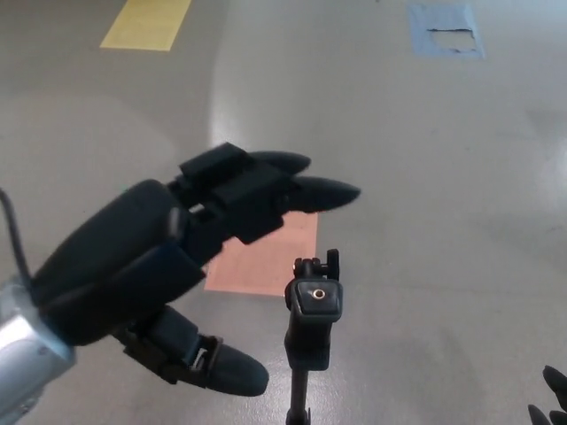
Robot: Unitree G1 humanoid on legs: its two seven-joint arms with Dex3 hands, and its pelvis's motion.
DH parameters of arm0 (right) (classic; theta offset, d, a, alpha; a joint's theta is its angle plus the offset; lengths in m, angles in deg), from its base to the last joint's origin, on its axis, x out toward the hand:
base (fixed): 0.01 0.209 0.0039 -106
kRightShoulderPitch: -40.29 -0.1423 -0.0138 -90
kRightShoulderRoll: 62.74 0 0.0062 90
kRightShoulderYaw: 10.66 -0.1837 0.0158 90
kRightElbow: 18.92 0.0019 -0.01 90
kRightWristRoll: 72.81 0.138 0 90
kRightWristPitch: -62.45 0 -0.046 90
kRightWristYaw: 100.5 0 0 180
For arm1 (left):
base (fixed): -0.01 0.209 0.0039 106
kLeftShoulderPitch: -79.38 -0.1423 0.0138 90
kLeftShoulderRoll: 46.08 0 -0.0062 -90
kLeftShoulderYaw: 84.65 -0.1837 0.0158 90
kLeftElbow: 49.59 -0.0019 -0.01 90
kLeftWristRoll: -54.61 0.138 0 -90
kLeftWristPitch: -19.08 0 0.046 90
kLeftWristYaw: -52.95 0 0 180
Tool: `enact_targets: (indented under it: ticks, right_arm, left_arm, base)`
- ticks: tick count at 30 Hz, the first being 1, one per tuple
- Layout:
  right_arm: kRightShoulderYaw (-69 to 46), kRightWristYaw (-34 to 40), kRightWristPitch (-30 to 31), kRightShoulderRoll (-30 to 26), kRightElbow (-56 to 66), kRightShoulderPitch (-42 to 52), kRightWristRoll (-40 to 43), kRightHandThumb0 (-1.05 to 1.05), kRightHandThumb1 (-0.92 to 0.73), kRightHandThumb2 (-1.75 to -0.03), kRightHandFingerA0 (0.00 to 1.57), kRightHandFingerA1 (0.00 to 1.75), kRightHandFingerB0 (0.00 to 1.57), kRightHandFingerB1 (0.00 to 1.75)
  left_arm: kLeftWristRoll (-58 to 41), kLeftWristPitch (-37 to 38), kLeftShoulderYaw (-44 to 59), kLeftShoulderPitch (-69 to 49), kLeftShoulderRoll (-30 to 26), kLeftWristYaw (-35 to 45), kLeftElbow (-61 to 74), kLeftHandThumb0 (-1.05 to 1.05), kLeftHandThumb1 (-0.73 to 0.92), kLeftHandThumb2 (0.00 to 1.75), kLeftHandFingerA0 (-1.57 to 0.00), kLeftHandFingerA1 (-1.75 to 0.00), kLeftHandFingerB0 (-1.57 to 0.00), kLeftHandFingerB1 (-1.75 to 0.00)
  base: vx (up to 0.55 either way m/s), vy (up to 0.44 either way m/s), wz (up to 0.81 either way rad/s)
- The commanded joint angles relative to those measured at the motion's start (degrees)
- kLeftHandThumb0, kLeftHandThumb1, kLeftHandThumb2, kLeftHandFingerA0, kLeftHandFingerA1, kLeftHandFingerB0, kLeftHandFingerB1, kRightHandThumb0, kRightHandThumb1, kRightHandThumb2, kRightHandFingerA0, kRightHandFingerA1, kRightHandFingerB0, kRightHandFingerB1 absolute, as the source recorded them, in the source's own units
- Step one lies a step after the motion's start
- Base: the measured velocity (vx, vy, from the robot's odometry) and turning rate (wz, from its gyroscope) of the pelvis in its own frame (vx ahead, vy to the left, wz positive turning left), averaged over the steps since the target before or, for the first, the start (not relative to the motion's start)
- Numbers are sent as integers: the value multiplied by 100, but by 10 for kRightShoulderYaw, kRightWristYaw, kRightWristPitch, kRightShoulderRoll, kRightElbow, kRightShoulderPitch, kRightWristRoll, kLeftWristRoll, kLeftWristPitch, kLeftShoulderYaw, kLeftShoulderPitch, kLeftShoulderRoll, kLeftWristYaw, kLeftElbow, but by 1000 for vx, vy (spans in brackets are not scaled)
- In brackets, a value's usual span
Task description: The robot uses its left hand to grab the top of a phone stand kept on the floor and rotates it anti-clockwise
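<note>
Phone stand [312,328]: standing upright on the floor [425,177], its black clamp head just right of and slightly below the left hand, not touching it; the thin pole is running down out of the picture, so the base is not showing.
Stand top: a square black cap with a small gold-coloured ring is facing the camera, with a knob sitting behind it.
Left hand [168,274]: hovering spread wide and holding nothing, two fingers [306,190] reaching over and past the stand's top, thumb [226,370] hanging low beside the pole.
Right hand [551,403]: only fingertips are peeking in at the lower right corner, well apart from the stand; whether it is spread or closed I cannot tell.
Risk, tipping: the stand is looking slim and top-heavy, so a sideways nudge from the thumb or palm while closing in is likely to be pushing it over.
Risk, poor grip: the fingers are sitting above and beyond the head, so closing from here may be catching only the knob or sliding off the cap.
Risk, twisting: if the hold is loose, the hand may be turning around the head instead of turning the stand.
Floor marks beyond the hand: a pink patch [266,257] partly under the fingers, a yellow patch [146,22] and a blue patch [446,28] far off.
Writing: none is readable anywhere.
</note>
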Motion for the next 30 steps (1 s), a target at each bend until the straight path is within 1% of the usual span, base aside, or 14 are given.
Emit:
enact_targets:
  ticks: [1, 4, 5, 8, 9, 14, 15, 16, 17, 20, 21, 22, 23, 30]
  right_arm:
    - [1, -6, -5, -6, -10, -3, 5, -66, -87, -82, 1, 28, 0, 3]
    - [2, -7, -4, -7, -13, -6, 4, -66, -88, -81, 2, 28, 0, 3]
    - [4, -6, -4, -8, -16, -10, 2, -75, -76, -110, 0, 34, 0, 22]
    - [6, -7, -3, -8, -22, -16, 2, -75, -75, -110, 0, 34, 0, 21]
    - [5, -9, 0, -7, -22, -16, 4, -65, -87, -82, 0, 27, 0, 3]
    - [2, -15, 8, -5, -23, -16, 11, -74, -73, -95, 0, 27, 0, 11]
    - [3, -15, 7, -5, -23, -16, 10, -70, -91, -74, 3, 27, 0, 7]
    - [4, -16, 7, -6, -24, -16, 9, -70, -91, -74, 3, 27, 0, 7]
    - [5, -16, 6, -6, -25, -16, 7, -74, -74, -95, 0, 27, 0, 11]
    - [6, -16, 4, -7, -27, -16, 6, -72, -74, -93, 0, 27, 0, 10]
    - [8, -15, 4, -7, -27, -16, 4, -69, -91, -76, 3, 27, 0, 6]
    - [10, -14, 3, -7, -28, -16, 1, -69, -91, -76, 3, 27, 0, 6]
    - [10, -14, 2, -8, -28, -15, 1, -72, -73, -93, 0, 28, 0, 11]
    - [8, -19, 6, -10, -26, -20, 7, -72, -74, -93, 0, 26, 0, 9]
  left_arm:
    - [52, 12, -28, 17, 13, -8, -22, -37, 2, 75, 0, -52, -20, -63]
    - [59, 12, -36, 25, 21, -12, -34, -37, 3, 75, 0, -52, -20, -63]
    - [62, 7, -40, 31, 24, -11, -38, -80, 32, 67, -9, -52, -9, -55]
    - [64, 0, -43, 41, 28, -8, -44, -79, 32, 67, -9, -52, -10, -55]
    - [66, -5, -46, 45, 29, -6, -44, -78, 32, 66, -8, -52, -10, -55]
    - [70, -18, -54, 60, 39, -1, -49, -78, 33, 68, -10, -51, -13, -55]
    - [70, -17, -55, 63, 41, -2, -52, -78, 34, 68, -12, -50, -17, -55]
    - [69, -17, -56, 64, 43, -3, -54, -78, 34, 68, -12, -50, -17, -55]
    - [69, -14, -57, 66, 45, -4, -58, -77, 34, 68, -12, -49, -18, -54]
    - [70, -10, -61, 71, 51, -7, -70, -77, 34, 68, -12, -48, -20, -54]
    - [71, -8, -63, 75, 55, -9, -77, -75, 33, 67, -14, -48, -22, -53]
    - [71, -4, -65, 78, 60, -11, -84, -75, 33, 67, -14, -48, -22, -53]
    - [74, -4, -67, 79, 62, -13, -87, -75, 33, 68, -14, -47, -21, -53]
    - [85, -6, -79, 91, 74, -11, -108, -77, 34, 68, -14, -45, -22, -54]
  base:
    - [0, 0, 0]
    - [0, 0, 0]
    - [0, 0, 0]
    - [0, 0, 0]
    - [0, 0, 0]
    - [0, 0, 0]
    - [0, 0, 0]
    - [0, 0, 0]
    - [0, 0, 0]
    - [0, 0, 0]
    - [0, 0, 0]
    - [0, 0, 0]
    - [0, 0, 0]
    - [0, 0, 0]
